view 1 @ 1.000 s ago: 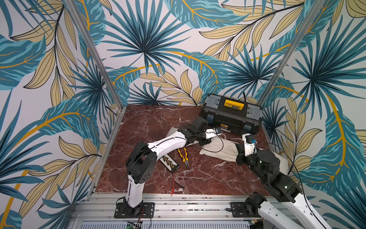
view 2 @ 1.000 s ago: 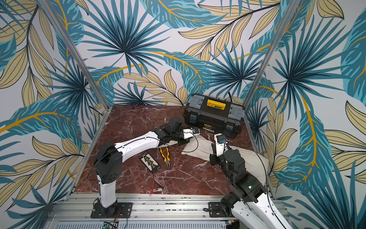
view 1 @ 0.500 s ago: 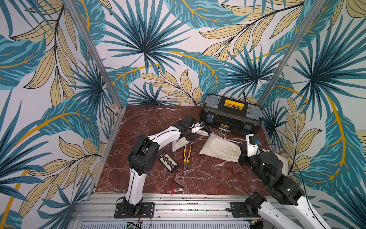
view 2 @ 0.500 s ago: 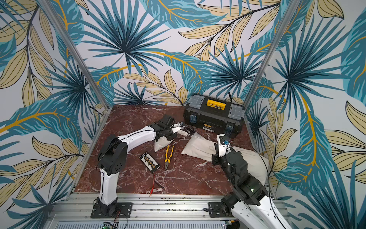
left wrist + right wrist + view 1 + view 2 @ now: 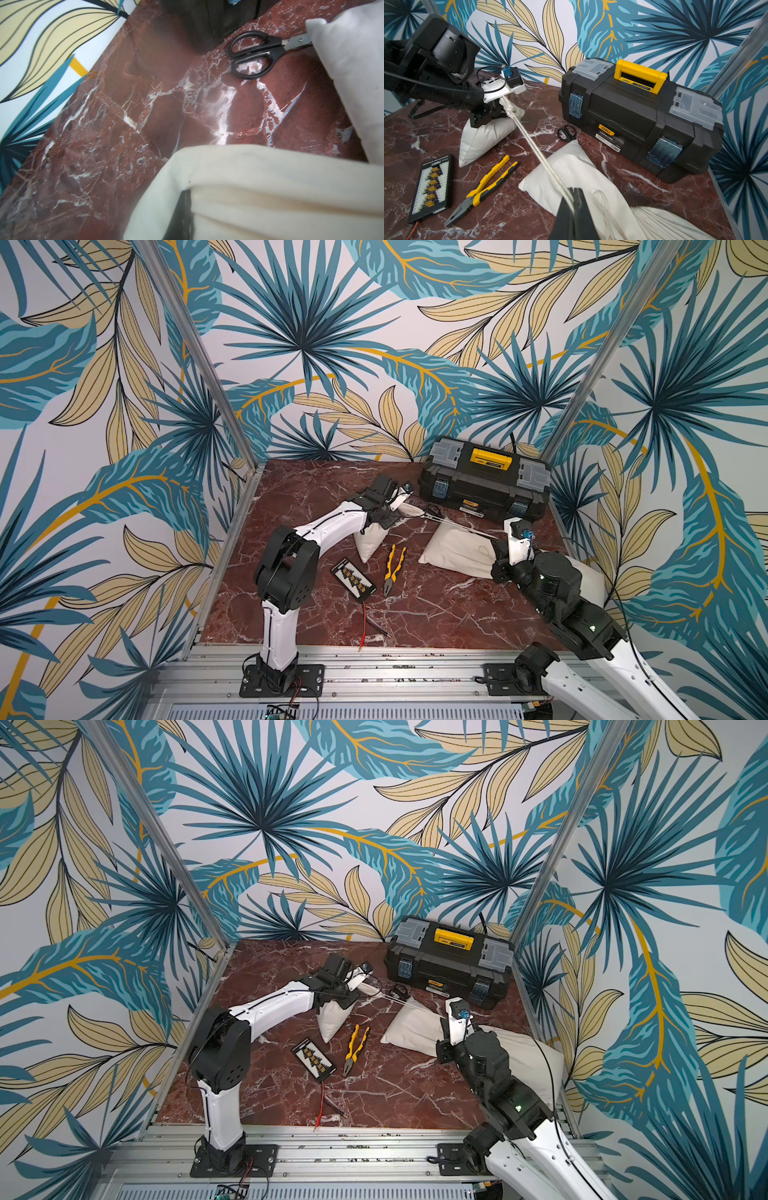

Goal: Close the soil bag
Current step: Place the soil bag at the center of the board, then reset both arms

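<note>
1. Table (image 5: 436,605): one red marble top, walled at the back and both sides and open at the front rail. Its back-left quarter is bare. The front strip is also bare apart from a red wire (image 5: 364,624) that reaches the front edge.
2. Toolbox (image 5: 484,481): one, black with a yellow handle and its lid down. It sits in the back-right corner, close to both walls.
3. Large cloth bag (image 5: 457,551): one of two bags, lying flat in front of the toolbox. Its far end runs under the right arm to the table's right edge.
4. Small soil bag (image 5: 483,137): the second bag, left of centre under the left wrist. Its bottom rests on the table and its neck is raised and bunched. The left fingers (image 5: 498,112) are nearly closed around that neck.
5. Pliers (image 5: 392,568): one yellow-and-black pair, lying between the two bags and apart from both.
6. Connector board (image 5: 354,585): one, black, just beside the pliers on their front-left side.
7. Scissors (image 5: 253,54): one black-handled pair in the narrow gap between the toolbox and the large cloth bag. The blade tips are hidden behind that bag's corner.
8. Drawstring (image 5: 537,153): stretched taut from the soil bag's neck, over the large cloth bag, to the right fingers (image 5: 572,199). Those are pinched fully closed on it.
</note>
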Available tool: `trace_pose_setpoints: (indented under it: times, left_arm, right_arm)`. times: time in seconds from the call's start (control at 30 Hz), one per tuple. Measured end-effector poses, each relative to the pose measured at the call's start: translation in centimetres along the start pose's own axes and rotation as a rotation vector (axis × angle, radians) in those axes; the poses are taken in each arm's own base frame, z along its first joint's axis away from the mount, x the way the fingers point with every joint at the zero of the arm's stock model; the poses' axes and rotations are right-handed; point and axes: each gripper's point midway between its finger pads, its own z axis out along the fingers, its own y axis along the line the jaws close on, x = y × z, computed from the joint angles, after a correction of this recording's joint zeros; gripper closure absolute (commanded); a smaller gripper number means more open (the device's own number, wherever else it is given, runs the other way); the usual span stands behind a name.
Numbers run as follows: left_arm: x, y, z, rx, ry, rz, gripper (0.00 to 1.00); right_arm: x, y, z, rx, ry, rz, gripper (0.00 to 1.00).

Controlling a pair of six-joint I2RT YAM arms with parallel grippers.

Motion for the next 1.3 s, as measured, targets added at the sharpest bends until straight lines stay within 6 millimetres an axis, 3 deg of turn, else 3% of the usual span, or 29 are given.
trace_pose_setpoints:
  times: [0.17, 0.3, 0.4, 0.5, 0.6, 0.73, 0.8, 0.9, 0.97, 1.13, 1.3]
  left_arm:
    - [2.9, 1.9, -0.3, -0.05, 0.041, -0.054, 0.63]
    - [4.6, 2.7, 0.2, -0.069, 0.071, -0.09, 0.33]
    - [5.7, 1.3, -0.2, -0.019, 0.044, -0.107, 0.18]
    - [5.3, -1.0, -2.8, 0.072, -0.039, -0.112, 0.09]
    - [2.5, -2.3, -6.9, 0.14, -0.198, -0.109, 0.06]
    - [-1.0, -2.2, -12.1, 0.163, -0.393, -0.13, 0.03]
    - [-1.7, -1.5, -13.3, 0.142, -0.435, -0.172, 0.0]
    - [-1.1, 0.1, -13.5, 0.105, -0.436, -0.28, 0.0]
    - [0.5, 2.2, -12.9, 0.065, -0.412, -0.386, 0.0]
    - [8.6, 8.5, -11.4, -0.168, -0.322, -0.656, 0.0]
    - [16.3, 12.4, -12.5, -0.467, -0.278, -0.791, 0.0]
  right_arm:
    - [0.1, 1.1, 3.6, -0.005, 0.006, 0.058, 1.0]
    - [2.9, 1.4, 6.9, 0.018, 0.066, 0.098, 1.0]
    - [5.3, 1.8, 8.8, 0.019, 0.125, 0.115, 1.0]
    - [6.8, 1.9, 9.6, 0.022, 0.155, 0.126, 1.0]
    - [8.0, 1.6, 10.1, 0.038, 0.182, 0.139, 0.96]
    - [8.7, 0.5, 10.4, 0.089, 0.199, 0.163, 0.56]
    - [8.7, -0.3, 10.2, 0.123, 0.198, 0.173, 0.39]
    - [7.8, -1.9, 9.1, 0.185, 0.166, 0.19, 0.16]
    - [6.4, -3.4, 7.9, 0.239, 0.112, 0.204, 0.03]
    - [3.8, -9.3, 3.8, 0.441, -0.084, 0.274, 0.01]
    - [7.0, -16.6, 0.1, 0.737, -0.181, 0.362, 0.01]
